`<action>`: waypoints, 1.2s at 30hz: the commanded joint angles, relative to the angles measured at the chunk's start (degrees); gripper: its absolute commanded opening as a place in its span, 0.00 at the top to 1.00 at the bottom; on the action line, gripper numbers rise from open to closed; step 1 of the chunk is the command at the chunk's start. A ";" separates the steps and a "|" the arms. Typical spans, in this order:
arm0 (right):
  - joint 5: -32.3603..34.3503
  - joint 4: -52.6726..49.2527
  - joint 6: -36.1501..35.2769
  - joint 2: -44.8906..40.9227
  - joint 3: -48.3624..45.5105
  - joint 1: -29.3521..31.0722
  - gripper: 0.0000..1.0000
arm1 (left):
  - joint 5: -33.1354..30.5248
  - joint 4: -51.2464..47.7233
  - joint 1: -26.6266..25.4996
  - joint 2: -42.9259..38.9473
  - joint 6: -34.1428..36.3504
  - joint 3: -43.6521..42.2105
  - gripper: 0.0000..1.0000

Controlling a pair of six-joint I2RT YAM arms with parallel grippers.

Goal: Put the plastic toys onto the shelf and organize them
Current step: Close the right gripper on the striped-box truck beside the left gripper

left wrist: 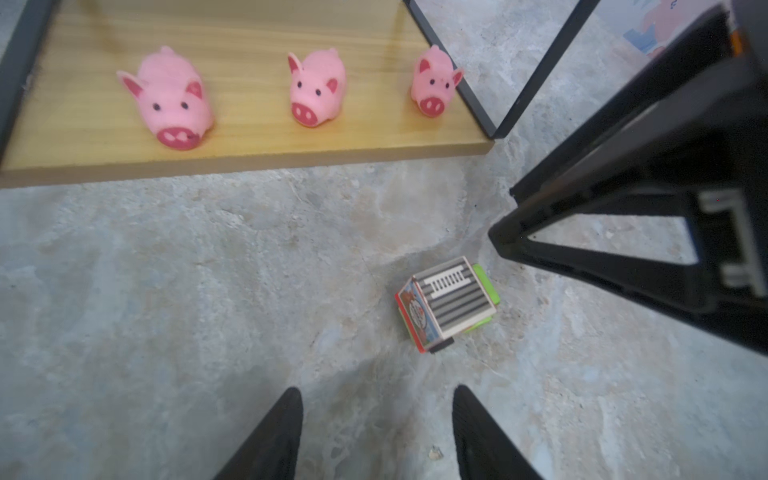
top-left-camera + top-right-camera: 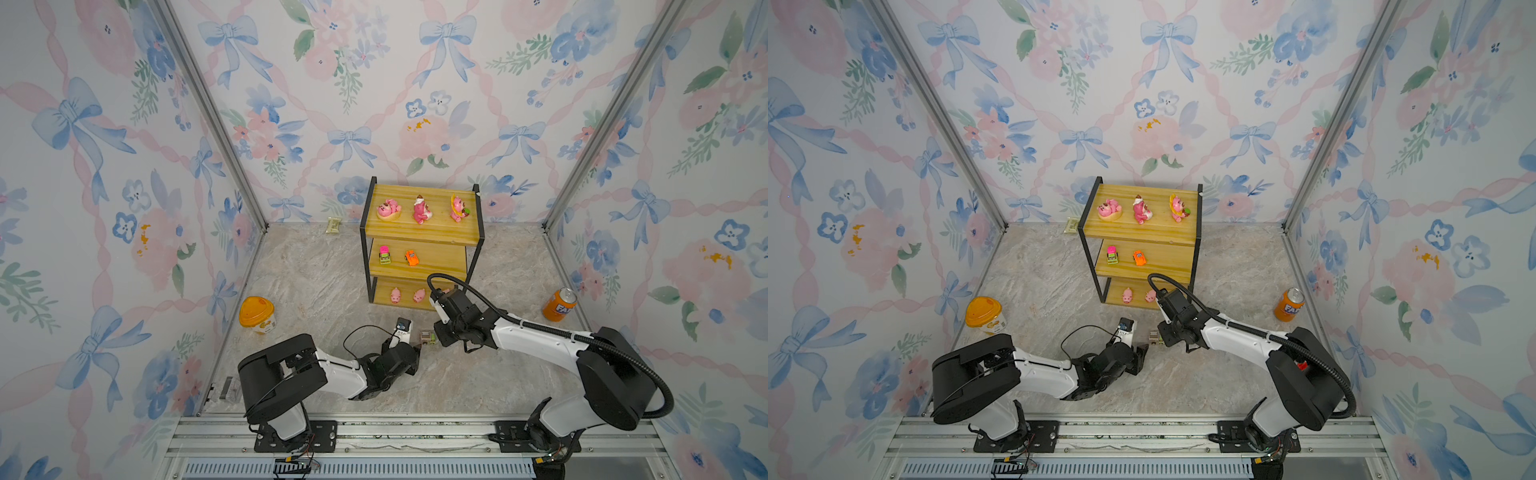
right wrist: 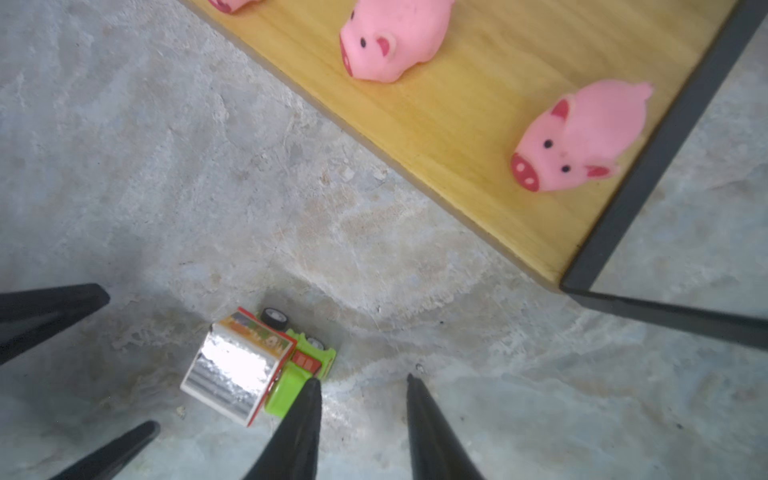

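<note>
Legend, both wrist views and both top views: the toy truck (image 1: pixel 449 305) sits apparently upright on its wheels on the stone-patterned tabletop (image 2: pixel 316 270). It is just in front of the shelf (image 2: pixel 415 235) and between my two tools.

The left tool (image 1: pixel 376 395) is open and empty, its fingers spread wider than the truck and aimed slightly to one side of it. The right tool (image 3: pixel 361 380) is only narrowly parted and holds nothing. One of its fingers (image 3: pixel 305 415) lies at the green cab, but I cannot tell whether it touches.

Handling, as I judge it: the truck is light, rigid hard plastic. The boxy body has flat printed sides and a shiny silver, ribbed roof that looks slippery. Because it rolls, a nudge along its length would send it away. I would close across the two flat long sides of the box, low down, and not on the small rounded cab.

The shelf has yellow wood-grain boards in a thin black metal frame:
- Bottom board: three pigs (image 1: pixel 318 89), matte and soft-looking.
- Middle board: a pink-green car (image 2: pixel 385 254) and an orange car (image 2: pixel 411 257), with bare board beside them where I judge the truck belongs.
- Top board: three glossy pink figurines (image 2: pixel 422 210)
</note>
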 commanded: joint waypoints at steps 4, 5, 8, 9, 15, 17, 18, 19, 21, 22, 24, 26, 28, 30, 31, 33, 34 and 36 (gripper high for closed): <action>1.25 1.13 -0.79 4.24 2.77 -0.80 0.62 | -0.90 0.16 -1.17 0.70 -1.96 0.29 0.41; 1.23 1.23 -0.75 4.77 2.87 -0.79 0.62 | -0.83 0.16 -1.17 0.81 -1.61 0.47 0.41; 1.25 1.33 -0.53 5.22 2.55 -0.28 0.62 | -1.14 0.16 -1.20 1.41 -0.92 1.35 0.41; 1.27 1.33 -0.39 5.04 2.22 -0.07 0.62 | -1.42 0.16 -1.15 1.70 -0.80 1.57 0.41; 0.66 1.50 -0.27 3.19 0.26 1.52 0.62 | -1.60 0.16 0.25 3.09 -0.27 2.34 0.41; 0.23 1.42 -0.37 3.05 -0.15 2.21 0.62 | -1.43 0.14 0.97 3.38 0.34 2.58 0.41; 0.14 1.29 -0.44 3.12 -0.16 2.62 0.62 | -1.49 0.16 1.28 3.36 0.68 2.67 0.41; 0.09 1.08 -0.55 3.29 -0.11 3.12 0.62 | -1.59 0.16 1.69 3.42 1.12 2.64 0.40; 0.21 0.63 -0.62 3.49 0.00 3.96 0.62 | -1.35 0.16 2.42 3.36 1.73 2.69 0.41; 0.27 0.46 -0.42 3.42 0.00 4.34 0.62 | -1.25 0.16 2.72 3.33 2.01 2.61 0.41; 0.20 0.28 0.07 2.91 -0.10 4.69 0.62 | -1.07 0.09 3.11 3.04 2.41 2.42 0.41; 0.30 -0.11 0.88 1.94 -0.43 4.73 0.62 | -1.05 0.08 3.25 2.42 2.29 1.86 0.41; 0.39 -0.42 1.30 0.64 -0.99 4.72 0.61 | -1.03 0.09 3.25 1.64 1.98 1.07 0.41; 0.37 -0.92 1.75 -1.26 -1.61 4.80 0.58 | -1.01 0.08 3.22 0.34 1.77 0.04 0.41; 0.31 -1.24 1.96 -2.04 -1.80 4.78 0.56 | -1.12 0.06 3.24 -0.33 1.67 -0.50 0.40; -0.27 -1.98 1.98 -3.83 -1.96 5.14 0.51 | -1.33 0.04 3.25 -2.17 1.50 -1.79 0.40; -0.63 -2.12 1.84 -4.59 -2.16 5.46 0.48 | -1.49 0.00 3.25 -3.30 1.40 -2.62 0.40; -1.17 -1.93 1.24 -5.64 -2.54 6.33 0.44 | -2.07 -0.17 3.21 -5.47 1.00 -4.12 0.39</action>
